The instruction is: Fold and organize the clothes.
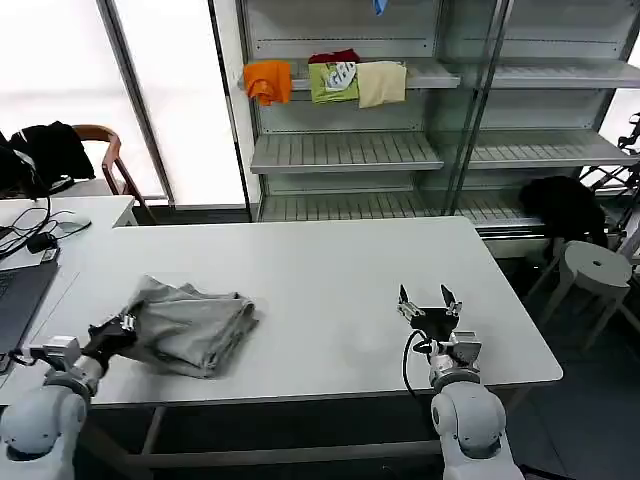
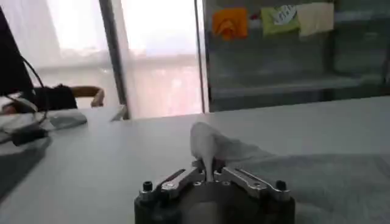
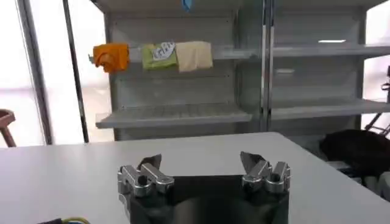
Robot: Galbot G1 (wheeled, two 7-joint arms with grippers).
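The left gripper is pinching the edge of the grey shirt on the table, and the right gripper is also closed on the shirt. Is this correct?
Partly. The left gripper does pinch the grey shirt, but the right gripper is open over bare table, apart from the shirt, as the head view shows.

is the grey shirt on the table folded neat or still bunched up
Bunched up. The grey shirt lies in a rumpled heap with uneven folds near the table's left front, and the left claw pinches a raised bit of its edge.
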